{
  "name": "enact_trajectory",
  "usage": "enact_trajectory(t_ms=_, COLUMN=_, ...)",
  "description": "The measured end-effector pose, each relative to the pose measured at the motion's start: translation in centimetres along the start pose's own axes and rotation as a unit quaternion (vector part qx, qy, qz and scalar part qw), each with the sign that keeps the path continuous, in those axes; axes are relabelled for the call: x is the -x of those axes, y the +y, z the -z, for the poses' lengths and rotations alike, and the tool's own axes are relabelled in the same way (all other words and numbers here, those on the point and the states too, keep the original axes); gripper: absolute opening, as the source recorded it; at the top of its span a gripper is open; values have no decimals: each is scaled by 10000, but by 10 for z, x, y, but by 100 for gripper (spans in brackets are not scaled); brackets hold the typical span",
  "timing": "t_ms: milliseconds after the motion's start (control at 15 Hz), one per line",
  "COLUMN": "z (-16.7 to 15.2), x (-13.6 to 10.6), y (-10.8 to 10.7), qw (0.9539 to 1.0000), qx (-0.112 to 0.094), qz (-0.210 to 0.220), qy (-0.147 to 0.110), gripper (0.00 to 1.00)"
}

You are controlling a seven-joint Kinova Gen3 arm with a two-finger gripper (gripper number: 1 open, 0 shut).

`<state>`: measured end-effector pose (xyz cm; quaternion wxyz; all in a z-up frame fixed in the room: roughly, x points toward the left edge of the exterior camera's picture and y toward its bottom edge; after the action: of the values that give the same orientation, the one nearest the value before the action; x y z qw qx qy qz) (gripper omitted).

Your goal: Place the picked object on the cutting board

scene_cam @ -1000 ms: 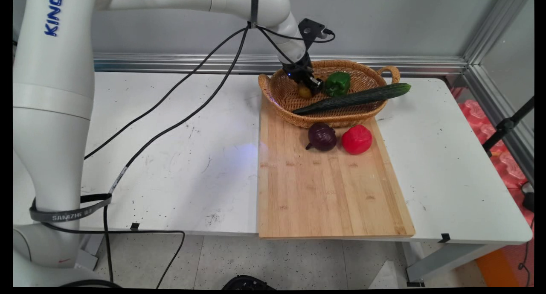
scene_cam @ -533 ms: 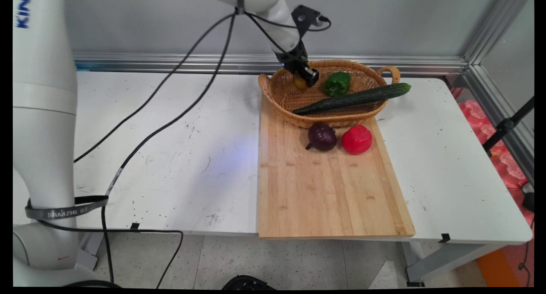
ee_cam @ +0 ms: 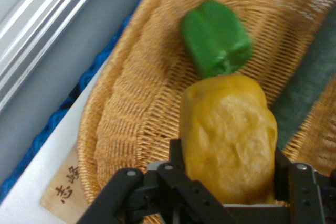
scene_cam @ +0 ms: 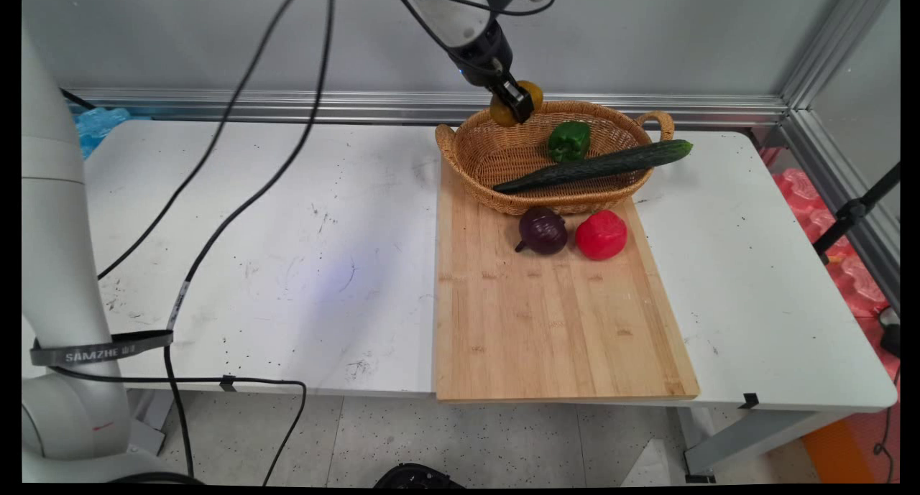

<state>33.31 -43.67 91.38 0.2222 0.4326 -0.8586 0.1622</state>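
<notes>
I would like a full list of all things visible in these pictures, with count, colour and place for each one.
potato: one, yellow-brown, held in the air above the basket's far rim
basket: one, tan wicker, on the far end of the cutting board
green pepper: one, green, inside the basket
cucumber: one, dark green, lying across the basket, its tip past the right rim
onion: one, dark purple, on the board before the basket
red pepper: one, red, beside the onion
cutting board: one, light wood, on the table
table: one, white
gripper: one, black, closed on the potato
</notes>
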Motion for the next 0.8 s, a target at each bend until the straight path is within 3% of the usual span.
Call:
enact_trajectory(t_ms=200, z=27, x=6, y=7, qw=9975, qx=302, qz=-644, qy=58, gripper=0)
enact_trajectory(t_ms=400, z=45, x=15, y=13, qw=9899, qx=631, qz=-1269, qy=71, gripper=0)
enact_trajectory(t_ms=667, z=62, x=30, y=15, qw=9717, qx=1062, qz=-2110, qy=42, gripper=0)
enact_trajectory(t_ms=800, z=67, x=39, y=14, qw=9587, qx=1265, qz=-2549, qy=19, gripper=0)
